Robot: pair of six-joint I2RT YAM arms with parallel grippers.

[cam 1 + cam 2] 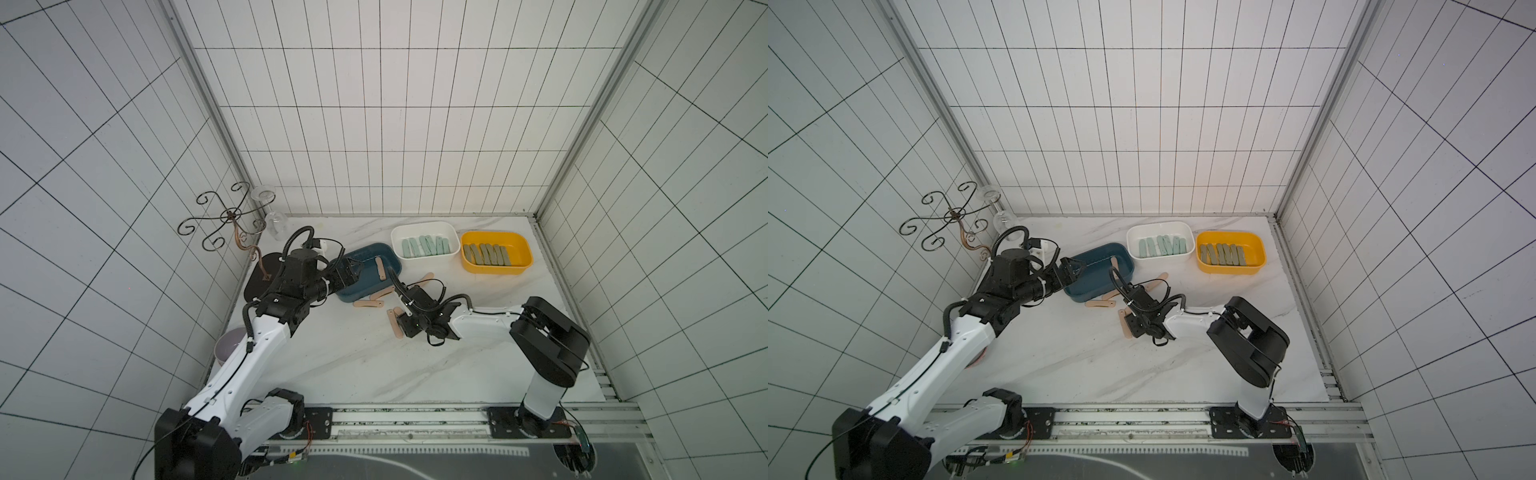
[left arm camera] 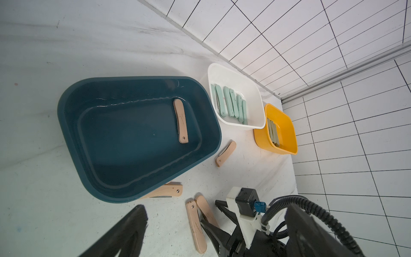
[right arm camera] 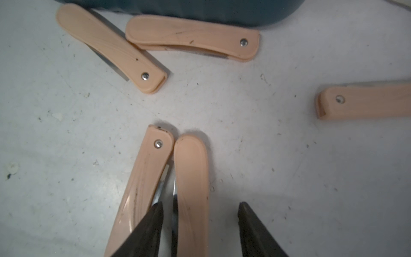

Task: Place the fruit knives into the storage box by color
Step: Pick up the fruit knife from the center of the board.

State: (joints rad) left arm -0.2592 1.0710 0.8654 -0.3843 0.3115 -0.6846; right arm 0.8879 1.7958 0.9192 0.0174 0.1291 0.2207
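Note:
One peach-pink fruit knife [image 2: 181,121] lies inside the dark blue storage box [image 2: 66,106]. Several more peach knives lie on the table by its front wall [image 3: 191,36]. My right gripper [image 3: 199,205] is open and low on the table, its fingers either side of one peach knife [image 3: 191,178]; another [image 3: 142,178] lies just outside one finger. In both top views the left gripper [image 1: 353,270] hovers open and empty over the blue box's left end. Mint-green knives [image 1: 424,247] fill the white box [image 1: 415,227], olive-grey ones [image 1: 486,254] the yellow box [image 1: 523,249].
A scrolled wire rack [image 1: 228,216] with a hanging wine glass [image 1: 274,224] stands at the back left on a black base [image 1: 262,278]. A pale bowl [image 1: 230,345] sits at the table's left edge beside the left arm. Tiled walls close three sides.

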